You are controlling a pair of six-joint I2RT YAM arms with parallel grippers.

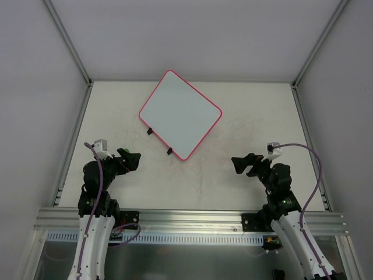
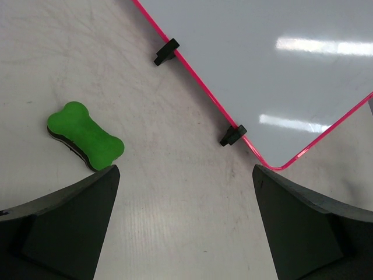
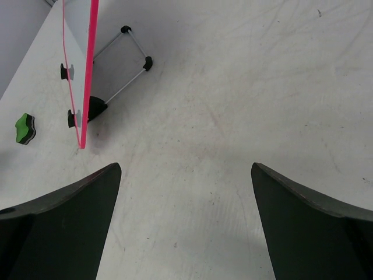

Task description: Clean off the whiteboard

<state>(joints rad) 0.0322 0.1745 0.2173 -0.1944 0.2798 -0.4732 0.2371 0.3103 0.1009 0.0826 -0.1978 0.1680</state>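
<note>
The whiteboard point(image 1: 180, 114) has a pink-red frame and sits turned like a diamond at the table's middle back. Its face shows no writing. Two black clips point(image 1: 150, 130) sit on its near-left edge. The left wrist view shows its near corner point(image 2: 280, 70); the right wrist view shows it edge-on point(image 3: 87, 70), propped on a wire stand point(image 3: 125, 58). A green bone-shaped eraser point(image 2: 84, 135) lies on the table left of the board, just beyond my left gripper point(image 1: 133, 160), which is open and empty. My right gripper point(image 1: 240, 164) is open and empty, right of the board's near corner.
Metal frame rails point(image 1: 73, 134) run along both table sides, and a rail crosses the near edge. Grey walls enclose the table. Bare scuffed tabletop point(image 1: 198, 181) lies between the two grippers.
</note>
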